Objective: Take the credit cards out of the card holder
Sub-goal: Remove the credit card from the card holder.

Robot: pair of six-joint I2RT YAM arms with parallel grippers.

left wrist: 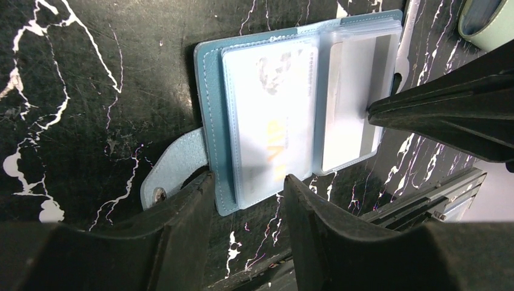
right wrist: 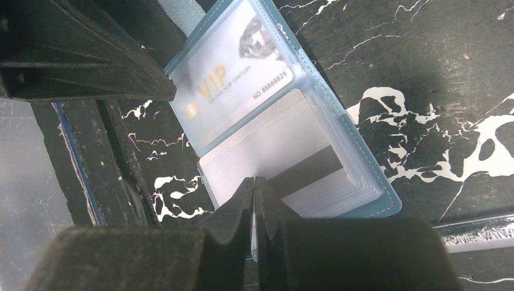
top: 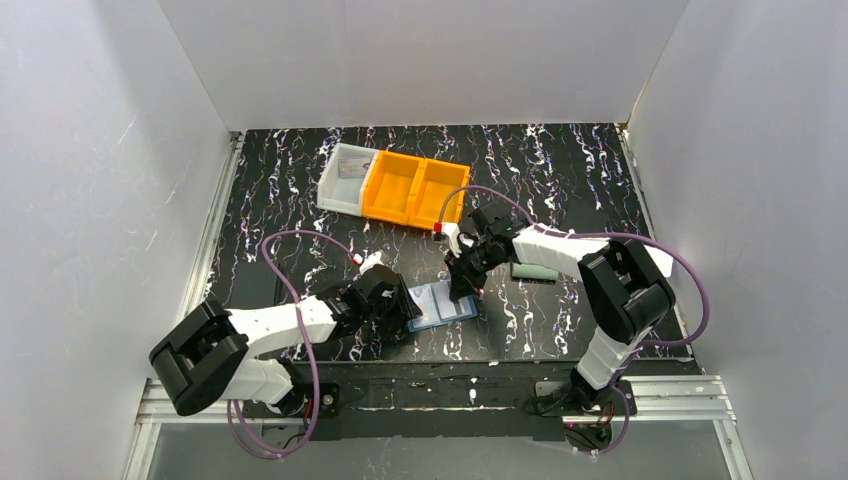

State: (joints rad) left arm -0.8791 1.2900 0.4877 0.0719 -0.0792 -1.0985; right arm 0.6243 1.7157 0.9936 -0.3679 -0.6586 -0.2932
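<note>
The blue card holder (top: 440, 303) lies open and flat on the black table. Its left clear pocket holds a pale credit card (left wrist: 270, 115) (right wrist: 236, 79) printed VIP. A plain grey card (left wrist: 348, 103) (right wrist: 267, 139) with a dark stripe sits in the right stack of pockets. My left gripper (top: 408, 318) (left wrist: 248, 177) is open, its fingers either side of the holder's near corner (left wrist: 224, 203) beside the snap flap (left wrist: 176, 163). My right gripper (top: 462, 292) (right wrist: 253, 180) is shut at the open edge of the grey card's pocket, and a thin pale edge shows between its jaws.
An orange two-part bin (top: 415, 190) and a white bin (top: 345, 178) stand at the back. A grey-green wallet (top: 535, 271) (left wrist: 485, 21) lies right of the holder. The table's metal front rail (left wrist: 424, 194) runs close behind my left fingers.
</note>
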